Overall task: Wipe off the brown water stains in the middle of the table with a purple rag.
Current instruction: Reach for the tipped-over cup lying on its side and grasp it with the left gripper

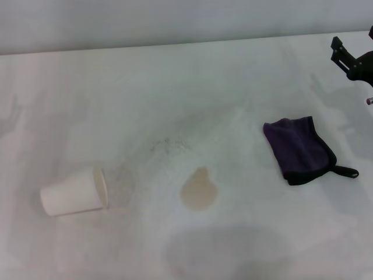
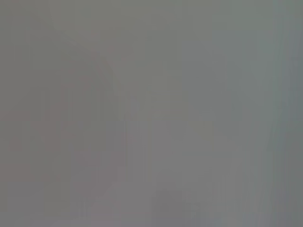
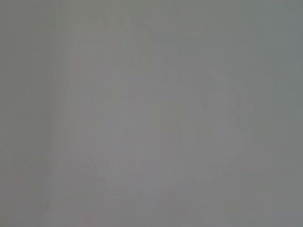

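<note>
A tan-brown puddle, the brown water stains (image 1: 199, 189), lies in the middle of the white table (image 1: 175, 93). To its right, the folded purple rag (image 1: 299, 148) with black edging and a small black loop rests flat on the tabletop. My right gripper (image 1: 349, 58) is a black shape at the far right edge, above and behind the rag and not touching it. The frame edge cuts it off. The left gripper is out of view. Both wrist views show only a plain grey surface.
A white paper cup (image 1: 74, 195) lies on its side at the front left, its mouth toward the stain. Faint grey speckled smudges (image 1: 166, 144) mark the table behind the stain.
</note>
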Robot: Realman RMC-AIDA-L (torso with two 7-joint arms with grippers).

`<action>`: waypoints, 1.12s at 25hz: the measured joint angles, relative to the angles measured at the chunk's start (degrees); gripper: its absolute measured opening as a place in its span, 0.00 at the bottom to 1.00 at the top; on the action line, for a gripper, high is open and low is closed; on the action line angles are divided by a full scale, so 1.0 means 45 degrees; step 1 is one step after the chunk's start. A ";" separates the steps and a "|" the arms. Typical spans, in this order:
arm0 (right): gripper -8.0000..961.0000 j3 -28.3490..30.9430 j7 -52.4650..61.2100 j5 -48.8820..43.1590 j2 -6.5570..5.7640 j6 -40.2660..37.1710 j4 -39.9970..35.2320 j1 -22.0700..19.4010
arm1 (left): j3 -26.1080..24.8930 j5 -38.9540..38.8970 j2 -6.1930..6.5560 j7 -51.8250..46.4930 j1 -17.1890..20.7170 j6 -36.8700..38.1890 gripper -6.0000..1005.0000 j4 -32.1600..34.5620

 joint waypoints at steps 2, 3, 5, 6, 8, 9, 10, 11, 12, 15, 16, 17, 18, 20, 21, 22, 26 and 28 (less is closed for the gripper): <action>0.91 0.0000 0.0004 0.0000 0.0000 -0.0014 0.0000 -0.0022 | 0.0030 0.0047 -0.0009 0.0000 -0.0008 0.0000 0.87 0.0017; 0.91 0.0000 0.0005 0.0000 0.0000 -0.0030 0.0002 -0.0020 | 0.0033 0.0060 -0.0012 0.0000 -0.0006 0.0000 0.87 0.0038; 0.91 0.0000 0.0008 0.0001 0.0000 -0.0067 0.0016 -0.0005 | 0.0044 0.0070 -0.0021 0.0000 0.0002 0.0000 0.87 0.0043; 0.91 0.0000 0.0008 0.0000 0.0000 -0.0068 0.0019 -0.0002 | 0.0043 0.0071 -0.0021 0.0000 0.0001 0.0000 0.87 0.0036; 0.91 0.0000 0.0009 0.0000 0.0000 -0.0068 0.0019 -0.0001 | 0.0044 0.0074 -0.0021 0.0000 0.0002 0.0000 0.87 0.0006; 0.91 0.0000 0.0009 0.0001 0.0000 -0.0066 0.0019 0.0000 | 0.0043 0.0080 -0.0021 0.0000 0.0001 0.0000 0.87 0.0007; 0.91 0.0000 0.0009 0.0001 0.0000 -0.0051 0.0020 0.0000 | 0.0044 0.0088 -0.0020 0.0000 0.0003 0.0003 0.87 0.0016; 0.91 0.0000 0.0009 0.0001 0.0000 -0.0026 0.0020 -0.0001 | 0.0056 0.0138 -0.0019 0.0000 0.0004 0.0056 0.87 0.0018; 0.91 0.0000 0.0010 0.0001 0.0000 -0.0010 0.0020 -0.0006 | 0.0062 0.0193 -0.0019 0.0000 0.0007 0.0081 0.87 0.0019; 0.91 0.0000 0.0009 0.0013 0.0000 0.0005 0.0086 -0.0024 | 0.0084 0.0563 -0.0019 0.0000 0.0022 0.0140 0.87 0.0032; 0.91 0.0000 0.0010 0.0037 0.0000 0.0012 0.0126 -0.0027 | 0.0084 0.0820 -0.0017 0.0000 0.0025 0.0147 0.87 0.0041; 0.91 0.0000 0.0009 0.0074 0.0000 0.0041 0.0157 -0.0040 | 0.0083 0.1012 -0.0012 -0.0003 0.0024 0.0150 0.87 0.0042; 0.91 0.0000 0.0010 0.0098 0.0000 0.0066 0.0173 -0.0052 | 0.0085 0.1279 0.0000 -0.0039 0.0024 0.0159 0.87 0.0042; 0.91 0.0001 0.0005 0.0144 -0.0001 0.0156 0.0230 -0.0074 | 0.0084 0.1639 0.0019 -0.0113 0.0072 0.0222 0.87 0.0056; 0.91 0.0000 -0.0011 0.0145 0.0000 0.0222 0.0272 -0.0074 | 0.0084 0.1854 0.0020 -0.0217 0.0145 0.0371 0.87 0.0117; 0.91 -0.0001 -0.0032 0.0139 0.0000 0.0267 0.0301 -0.0075 | 0.0092 0.1996 0.0020 -0.0344 0.0214 0.0514 0.87 0.0157; 0.91 -0.0088 -0.0130 0.0059 0.0000 0.0247 0.0336 -0.0149 | 0.0329 0.3195 0.0160 -0.2168 0.0624 0.0963 0.87 0.0571; 0.91 -0.0077 -0.0134 0.0053 -0.0002 0.0127 0.0336 -0.0200 | 0.0500 0.3930 0.0219 -0.3156 0.1061 0.0978 0.87 0.1162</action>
